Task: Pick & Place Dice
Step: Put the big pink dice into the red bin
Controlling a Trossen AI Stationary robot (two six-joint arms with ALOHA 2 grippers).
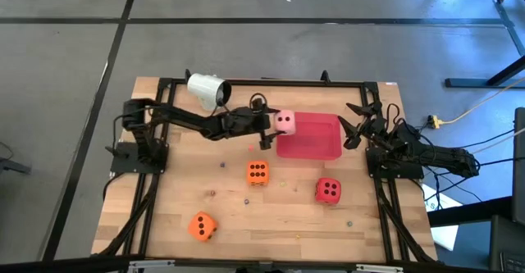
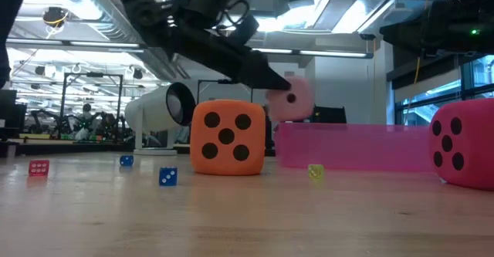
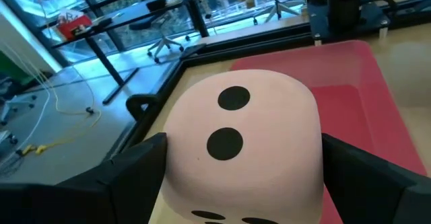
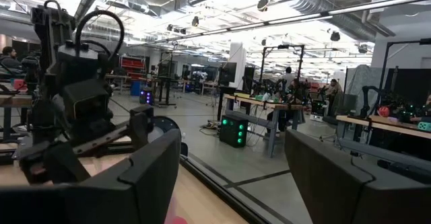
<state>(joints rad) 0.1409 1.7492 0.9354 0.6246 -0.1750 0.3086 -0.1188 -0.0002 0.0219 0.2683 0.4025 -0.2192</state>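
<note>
left gripper [image 1: 277,124]: reaching across the table from the left, fingers clamped on either side of the pale pink die [image 1: 285,123], held in the air at the left edge of the red tray [image 1: 316,146]
pale pink die, close up: in the left wrist view [image 3: 242,150] it sits between the two dark fingers [image 3: 131,173], two black pips on the upper face
right gripper [image 1: 355,124]: waits at the right side of the table, just beside the tray's right edge, fingers spread apart
orange die, near [image 1: 257,172]: on the wood just in front of the tray's left corner
orange die, far [image 1: 202,225]: near the front left of the table, well apart from the rest
red die [image 1: 329,191]: on the wood in front of the tray
white lamp-like cylinder: held up on a stand toward the back left
surface: pale wooden table [image 1: 271,216] inside a black frame, with a few tiny coloured dice [image 2: 167,177] scattered on it
room: grey floor around the table; beyond it, in the low view, a large workshop with ceiling lights and benches
</note>
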